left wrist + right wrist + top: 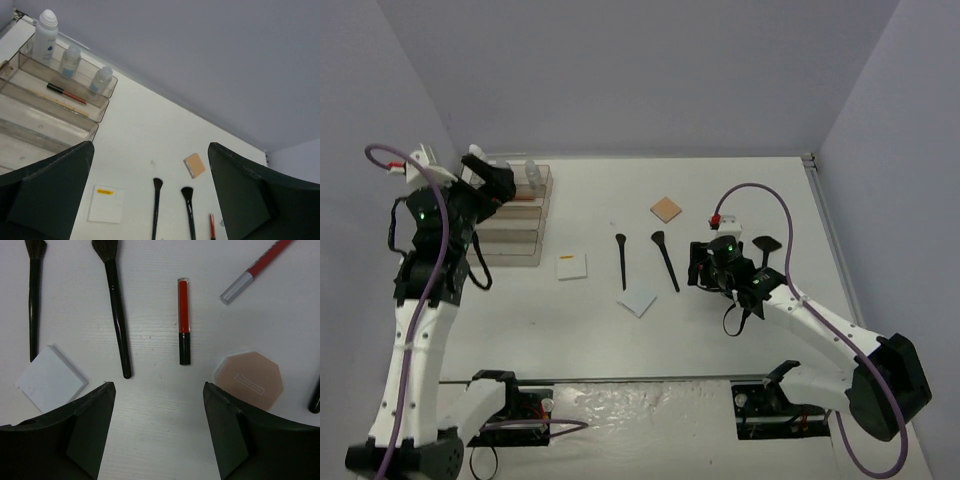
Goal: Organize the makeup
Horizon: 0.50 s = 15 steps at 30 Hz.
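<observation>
"Looking down from the right gripper (157, 390), where's the lip tube (184, 320)?"

"Ahead of it, a little right of centre, lying flat on the table (155, 440). Its long axis runs away from the gripper, black end near and red end far, so the jaws would close across its width. They stand apart with nothing between them."

"And the left gripper (150, 150)?"

"Spread wide and empty, over by the tray (100, 110), well apart from the tube. I'd judge the right arm is nearer."

"Any writing?"

"There's a pale label on the pink compact (248, 381) right of the tube, a yellow one on the white pad (105, 204) and a blue mark on the tall bottle (47, 30). None is legible."
</observation>
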### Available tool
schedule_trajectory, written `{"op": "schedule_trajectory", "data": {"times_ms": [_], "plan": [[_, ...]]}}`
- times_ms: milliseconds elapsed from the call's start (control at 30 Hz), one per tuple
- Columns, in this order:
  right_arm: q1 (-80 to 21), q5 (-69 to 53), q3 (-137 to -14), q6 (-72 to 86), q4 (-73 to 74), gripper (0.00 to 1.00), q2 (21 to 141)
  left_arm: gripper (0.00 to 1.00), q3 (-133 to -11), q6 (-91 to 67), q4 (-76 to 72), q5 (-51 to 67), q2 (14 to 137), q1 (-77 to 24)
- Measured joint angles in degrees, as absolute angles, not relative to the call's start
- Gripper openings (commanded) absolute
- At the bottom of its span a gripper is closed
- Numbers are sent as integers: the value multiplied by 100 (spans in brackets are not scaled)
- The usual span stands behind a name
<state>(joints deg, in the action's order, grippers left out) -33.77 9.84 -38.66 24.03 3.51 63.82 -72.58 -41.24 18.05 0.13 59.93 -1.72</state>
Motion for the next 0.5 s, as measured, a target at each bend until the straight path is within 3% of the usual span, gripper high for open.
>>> {"op": "schedule_trajectory", "data": {"times_ms": [233, 500], "plan": [[-3332, 1026, -3822, 2464, -416, 55, 7655, 97, -5702, -3134, 2364, 460, 4211, -229], [-3291, 1432, -3841, 2467, -862, 50, 8457, 97, -4251, -2845, 2919, 1336, 3418, -423]]}}
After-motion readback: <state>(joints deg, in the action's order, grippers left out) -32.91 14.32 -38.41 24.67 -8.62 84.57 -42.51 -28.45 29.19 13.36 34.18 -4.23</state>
